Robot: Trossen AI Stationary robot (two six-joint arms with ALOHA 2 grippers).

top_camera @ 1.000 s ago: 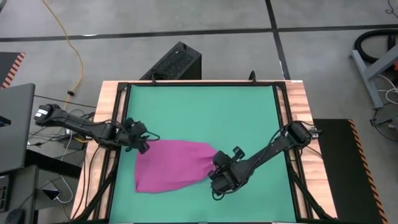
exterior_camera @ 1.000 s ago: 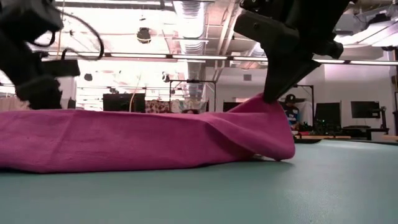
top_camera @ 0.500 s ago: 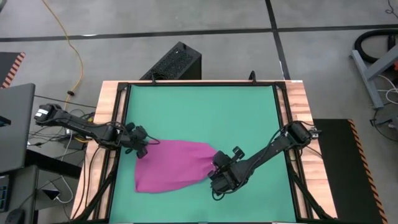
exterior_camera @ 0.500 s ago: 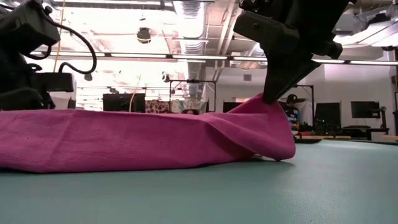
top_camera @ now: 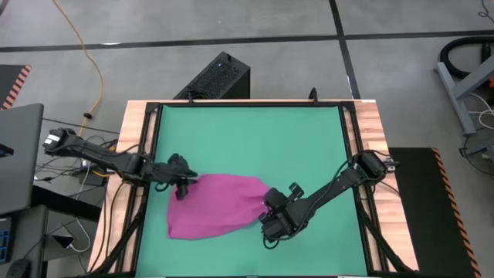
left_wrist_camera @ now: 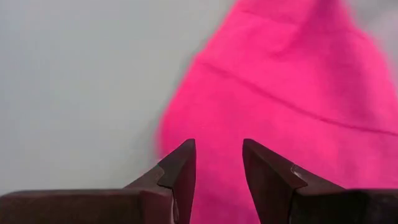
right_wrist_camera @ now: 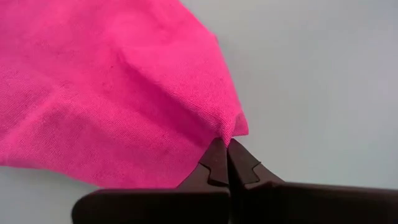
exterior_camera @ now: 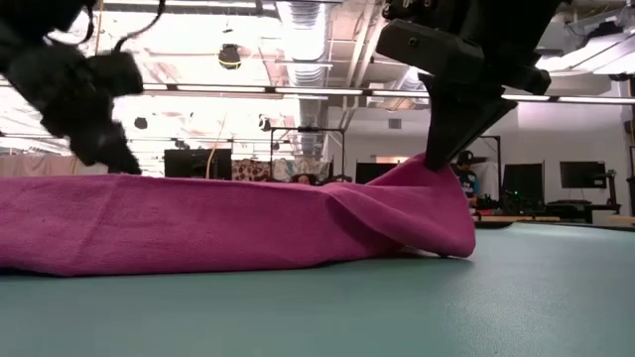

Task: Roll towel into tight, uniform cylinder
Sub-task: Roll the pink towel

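Occlusions / cut-offs / blur

Towel [exterior_camera: 198, 223] runs off the low view's left edge, so its far end doesn't show there; both wrist views crop it too, and no white tag can be made out in any view. Left gripper [exterior_camera: 84, 94] is motion-blurred in the low view, its tips lost behind the towel's top edge; whether they touch the cloth can't be told. Right gripper [top_camera: 266, 218] hides the towel corner from above, and its arm is cut by the low view's top edge. Left wrist view is soft, towel edge smeared. Table [top_camera: 370, 123] front edge is cropped in the high view.
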